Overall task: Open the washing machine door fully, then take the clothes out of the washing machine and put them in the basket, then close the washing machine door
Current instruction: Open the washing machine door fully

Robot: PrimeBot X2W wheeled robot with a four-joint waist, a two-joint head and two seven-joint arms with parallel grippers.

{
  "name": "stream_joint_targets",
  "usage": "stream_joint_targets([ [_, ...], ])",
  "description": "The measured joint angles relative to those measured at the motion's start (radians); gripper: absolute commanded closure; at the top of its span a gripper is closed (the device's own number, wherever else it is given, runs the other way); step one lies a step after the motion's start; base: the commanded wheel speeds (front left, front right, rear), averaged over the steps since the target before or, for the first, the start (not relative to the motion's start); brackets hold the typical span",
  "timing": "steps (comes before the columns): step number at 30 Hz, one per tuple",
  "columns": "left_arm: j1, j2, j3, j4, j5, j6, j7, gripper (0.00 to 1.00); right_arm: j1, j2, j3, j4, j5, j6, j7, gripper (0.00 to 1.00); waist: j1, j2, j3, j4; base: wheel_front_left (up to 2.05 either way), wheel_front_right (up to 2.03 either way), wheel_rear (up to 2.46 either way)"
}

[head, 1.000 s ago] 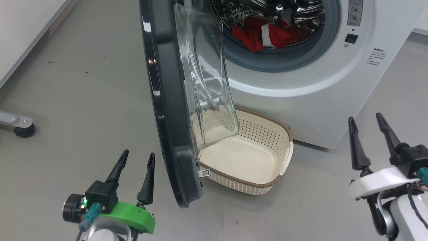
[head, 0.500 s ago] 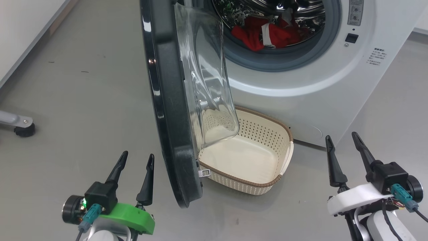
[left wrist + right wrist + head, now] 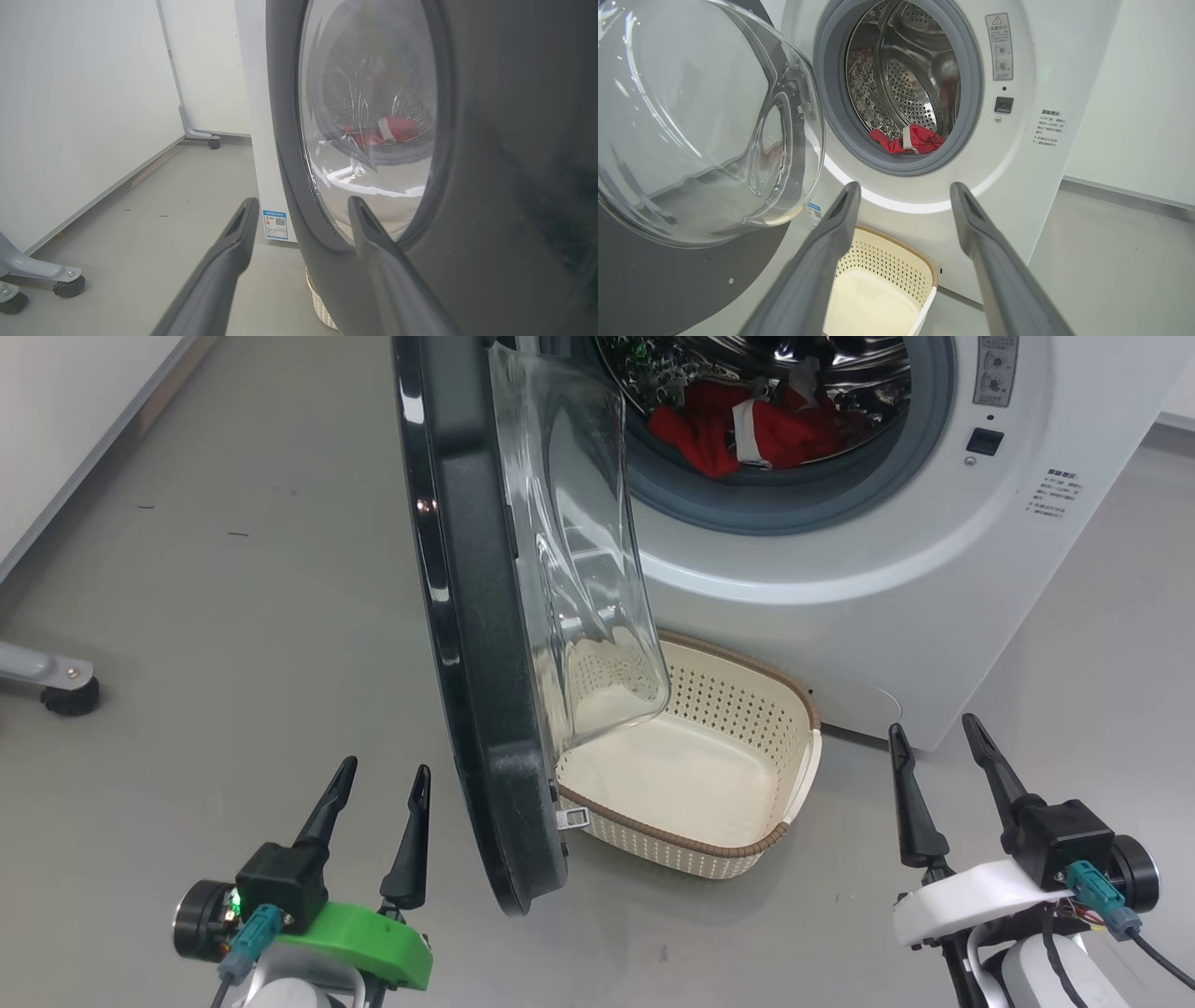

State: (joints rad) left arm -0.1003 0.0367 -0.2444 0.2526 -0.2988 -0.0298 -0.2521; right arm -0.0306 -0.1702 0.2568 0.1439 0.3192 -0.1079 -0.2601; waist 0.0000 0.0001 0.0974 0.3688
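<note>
Since a second ago the left gripper [image 3: 387, 765], with its green wrist collar, has kept its place at the lower left of the head view. The large round washing machine door [image 3: 467, 616], glossy black rim with a bulging clear glass bowl, stands at the same angle as before. The right gripper [image 3: 934, 723], on its white collar, has come down from near the right edge and moved inward toward the basket. The left gripper's two long dark fingers point up and forward, spread apart and holding nothing, just left of the door's lower rim with a gap between. In the left wrist view this gripper [image 3: 302, 199] faces the door's outer side. The door is swung out edge-on to the head camera, and its glass bowl hangs above the left end of the small cream perforated plastic basket [image 3: 747, 709] with a brown woven-look rim. That basket sits on the grey floor against the big white front-loading washing machine [image 3: 794, 569]. The red clothes with white trim [image 3: 747, 434] lie in the bottom of the steel drum. The right gripper [image 3: 906, 184] hovers right of the basket, fingers spread and empty, aimed at the drum opening.
</note>
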Motion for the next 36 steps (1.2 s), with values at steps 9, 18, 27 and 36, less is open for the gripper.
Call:
stream_joint_targets([
  [9, 0.0, 0.0, 0.001, 0.0, -0.001, 0.002, 0.0, 0.0, 0.005, 0.017, -0.025, 0.0, -0.023, 0.01, 0.0, 0.0, 0.0, 0.0, 0.001, 0.0, 0.0, 0.0, 0.0],
  [18, 0.002, 0.0, 0.001, 0.0, -0.009, 0.006, 0.0, 1.0, 0.019, 0.036, -0.045, 0.0, -0.037, 0.027, 0.0, 0.0, 0.0, 0.0, 0.003, 0.003, 0.0, 0.0, 0.0],
  [27, 0.002, 0.0, 0.029, -0.026, -0.016, 0.021, 0.0, 1.0, 0.019, 0.046, -0.064, 0.0, -0.06, 0.037, 0.0, 0.0, 0.0, 0.0, 0.005, 0.007, 0.0, 0.0, 0.0],
  [36, -0.006, 0.0, 0.095, -0.143, -0.014, 0.046, 0.0, 1.0, 0.019, 0.062, -0.081, -0.002, -0.075, 0.056, 0.0, 0.0, 0.0, 0.0, 0.003, 0.013, 0.0, 0.0, 0.0],
])
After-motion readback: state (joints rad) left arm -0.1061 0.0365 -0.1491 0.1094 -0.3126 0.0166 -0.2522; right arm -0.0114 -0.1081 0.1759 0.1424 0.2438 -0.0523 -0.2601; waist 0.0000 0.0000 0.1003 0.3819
